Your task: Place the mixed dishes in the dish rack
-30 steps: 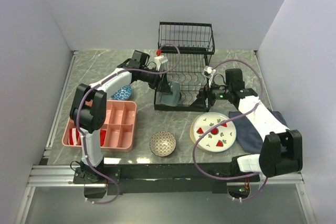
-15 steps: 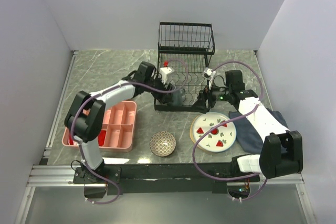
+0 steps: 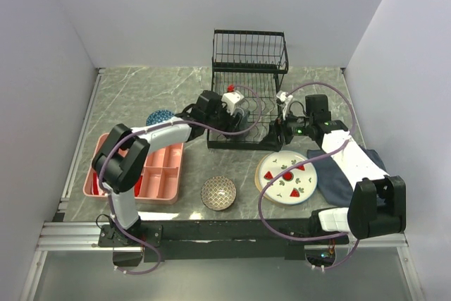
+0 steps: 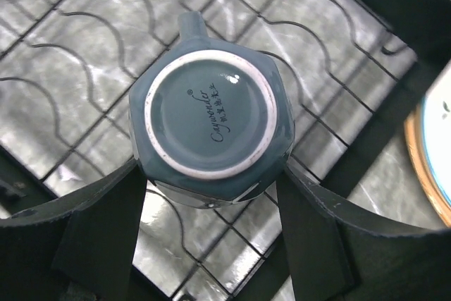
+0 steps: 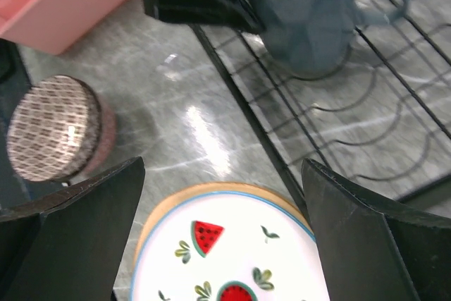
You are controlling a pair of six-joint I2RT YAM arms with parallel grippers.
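In the lower tier of the dish rack (image 3: 248,107), our left end effector (image 4: 211,195) grips a teal mug (image 4: 211,128), upside down, one finger on each flank. Only the left wrist view shows its base, ringed in white with printed script, over the rack's wavy wires; from above the mug is nearly hidden behind the arm. Our right end effector (image 5: 222,230) hangs with fingers wide apart and nothing between them, above the watermelon plate (image 3: 287,177), which lies on the tan plate (image 3: 259,174) on the bench (image 3: 127,96). The right wrist view catches the mug's handle. The pinkish-brown bowl (image 3: 218,193) and blue bowl (image 3: 158,117) sit outside the rack, near the pink tray (image 3: 158,167)
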